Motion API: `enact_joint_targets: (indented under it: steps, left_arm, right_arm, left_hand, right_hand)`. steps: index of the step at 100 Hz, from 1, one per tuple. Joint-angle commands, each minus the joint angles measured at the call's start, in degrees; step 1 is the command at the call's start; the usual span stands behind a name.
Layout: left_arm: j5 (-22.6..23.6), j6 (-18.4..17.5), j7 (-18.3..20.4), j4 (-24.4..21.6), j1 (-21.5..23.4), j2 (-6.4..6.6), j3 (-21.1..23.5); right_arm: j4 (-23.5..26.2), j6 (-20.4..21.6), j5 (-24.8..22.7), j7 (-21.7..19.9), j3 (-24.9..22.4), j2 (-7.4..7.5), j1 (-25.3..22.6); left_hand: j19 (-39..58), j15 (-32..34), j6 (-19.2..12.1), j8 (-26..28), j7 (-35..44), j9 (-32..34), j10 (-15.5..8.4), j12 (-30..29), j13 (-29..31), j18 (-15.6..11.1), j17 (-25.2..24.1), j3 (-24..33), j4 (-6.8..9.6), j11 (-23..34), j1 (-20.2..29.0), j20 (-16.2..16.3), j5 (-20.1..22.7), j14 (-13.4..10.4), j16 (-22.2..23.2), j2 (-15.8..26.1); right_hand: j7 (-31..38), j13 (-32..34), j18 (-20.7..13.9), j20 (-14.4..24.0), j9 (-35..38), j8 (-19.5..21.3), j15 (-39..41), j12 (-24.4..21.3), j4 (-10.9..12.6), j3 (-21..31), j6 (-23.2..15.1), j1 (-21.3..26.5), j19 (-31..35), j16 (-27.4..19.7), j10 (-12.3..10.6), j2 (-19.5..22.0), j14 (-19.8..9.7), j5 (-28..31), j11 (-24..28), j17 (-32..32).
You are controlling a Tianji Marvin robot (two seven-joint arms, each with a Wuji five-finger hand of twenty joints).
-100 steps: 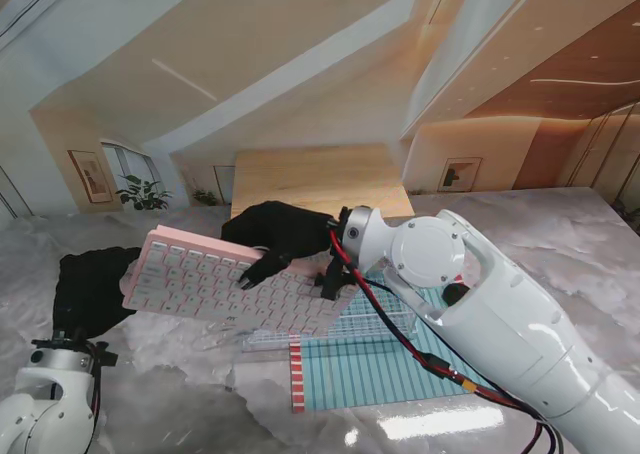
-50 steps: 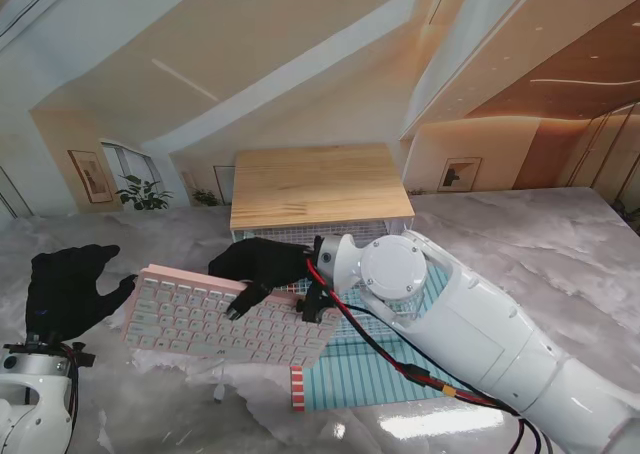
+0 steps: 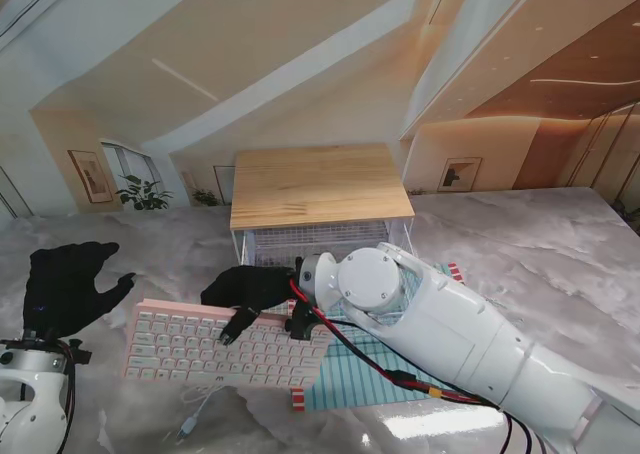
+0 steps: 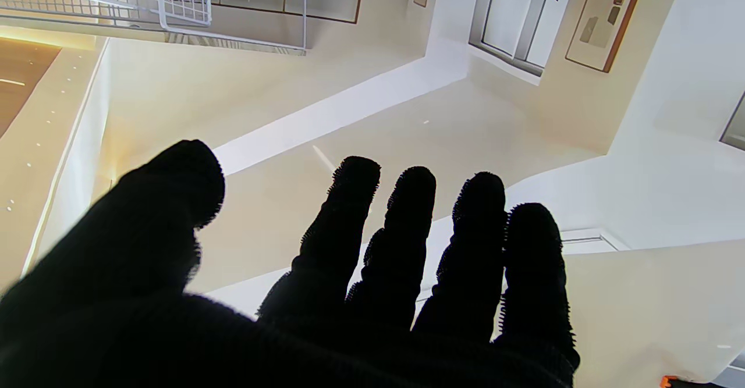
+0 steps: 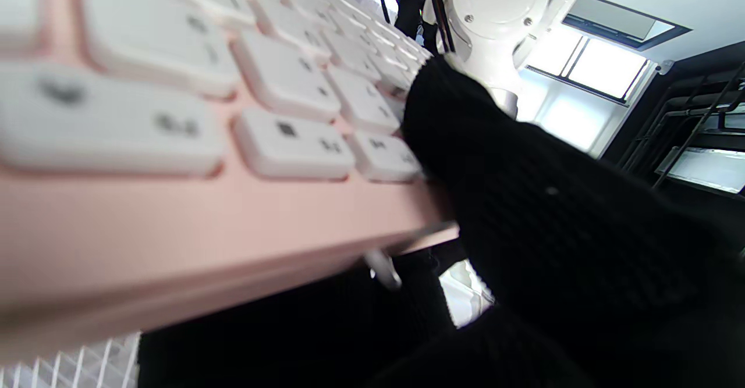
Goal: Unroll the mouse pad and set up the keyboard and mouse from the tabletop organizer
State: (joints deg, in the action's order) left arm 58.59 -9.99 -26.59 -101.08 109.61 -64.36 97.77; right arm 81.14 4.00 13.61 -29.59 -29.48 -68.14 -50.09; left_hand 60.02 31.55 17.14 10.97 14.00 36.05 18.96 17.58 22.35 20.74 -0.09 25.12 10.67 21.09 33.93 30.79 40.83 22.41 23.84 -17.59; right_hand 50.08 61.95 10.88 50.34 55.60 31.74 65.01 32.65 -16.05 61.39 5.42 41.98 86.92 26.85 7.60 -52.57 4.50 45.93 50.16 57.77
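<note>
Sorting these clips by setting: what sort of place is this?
Probably a staged desk workspace: a marble-look table, a wood-topped wire organizer, a pink keyboard and a striped mouse pad.

Showroom-like interior: marble table (image 3: 560,244), framed pictures (image 3: 90,175) (potted plant (image 3: 143,193) too)

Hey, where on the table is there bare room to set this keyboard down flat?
Bare marble lies nearer to me, between the left hand and the striped mouse pad, broken only by a thin cable. The right side past the right arm is bare too. It is crowded at the organizer, where the right hand grips the keyboard.
</note>
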Motion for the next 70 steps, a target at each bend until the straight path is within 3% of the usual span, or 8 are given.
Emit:
enact_joint_targets:
  steps: [1,44,70]
  left_arm:
    - [0.35,-0.6,1.82,-0.46,-0.56,0.3,-0.11]
    - [0.76,-1.11,4.25,-0.4,-1.83,0.72,-0.28]
    - [0.74,-0.84,4.6,-0.84,-1.81,0.72,-0.51]
  right_arm:
    - [-1.13,0.51,0.13,-1.15,1.1,-0.79,0.42]
    - [-7.84,0.19,2.14,-4.48,6.94,-3.9,4.74]
    - [-11.0,0.74,0.42,-4.5,11.1,-6.43,7.22]
  left_hand:
    - [-0.66,-0.82,0.43,-0.53,-0.81,-1.67,-0.63,-0.74,-1.92,-1.69,-1.12,0.74,-1.62,-0.56,-0.21,-0.5,-0.77,-1.2,-0.42,0.62]
    - [-1.0,-1.36,0.44,-0.75,-1.2,-1.62,-0.8,-0.94,-2.0,-1.99,-1.2,0.89,-1.75,-0.9,-0.18,-0.71,-0.62,-1.51,-0.76,0.49]
    - [-1.19,-1.47,0.45,-0.83,-1.34,-1.69,-0.83,-0.99,-2.12,-2.13,-1.26,1.08,-1.78,-0.99,-0.26,-0.84,-0.57,-1.49,-0.85,0.4]
  right_hand:
    - [8.79,2.7,-1.52,0.05,0.41,1.69,2.3,0.69,2.31,8.23,-7.98,7.55,0.08,0.79,0.47,4.81,-0.03,5.83,0.12,1.46]
    - [8.82,2.5,-1.52,-0.02,0.14,1.74,2.42,0.62,2.31,8.28,-7.96,7.53,0.11,0.75,0.44,4.89,0.04,5.82,0.2,1.43]
    - [8.8,2.52,-1.45,0.0,0.08,1.76,2.61,0.61,2.3,8.26,-7.98,7.44,0.17,0.74,0.39,5.14,-0.14,5.74,0.45,1.29]
